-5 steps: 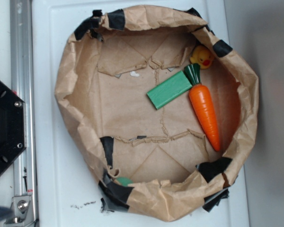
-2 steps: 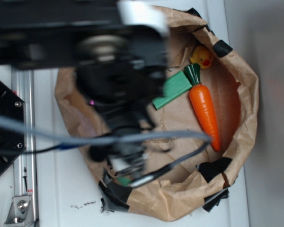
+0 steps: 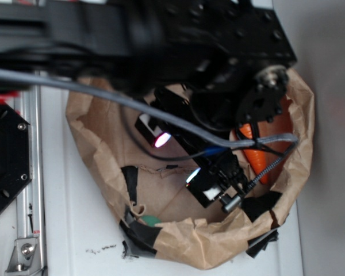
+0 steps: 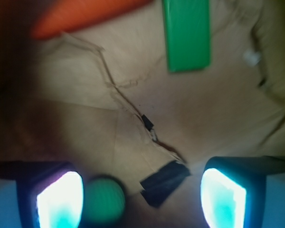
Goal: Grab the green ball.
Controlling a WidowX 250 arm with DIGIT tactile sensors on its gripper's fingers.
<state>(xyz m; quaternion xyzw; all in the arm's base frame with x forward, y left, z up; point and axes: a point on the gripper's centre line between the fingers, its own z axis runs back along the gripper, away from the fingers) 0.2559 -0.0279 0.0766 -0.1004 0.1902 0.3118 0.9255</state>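
The green ball is small and round and peeks out from behind the paper bag's near rim at the lower left. In the wrist view the green ball appears blurred between the two lit pads, close beside the left one. My gripper hangs open over the bag's floor, apart from the ball and up-right of it; its jaws stand wide apart with nothing held. How far the ball lies below the fingers cannot be told.
A crumpled brown paper bag with black tape patches holds everything. An orange carrot lies at the right, partly under the arm. A flat green block lies further in. A metal rail runs along the left.
The arm has swung in over the bag and further right and down, now covering the green block and the duck. The ball and carrot have not moved.
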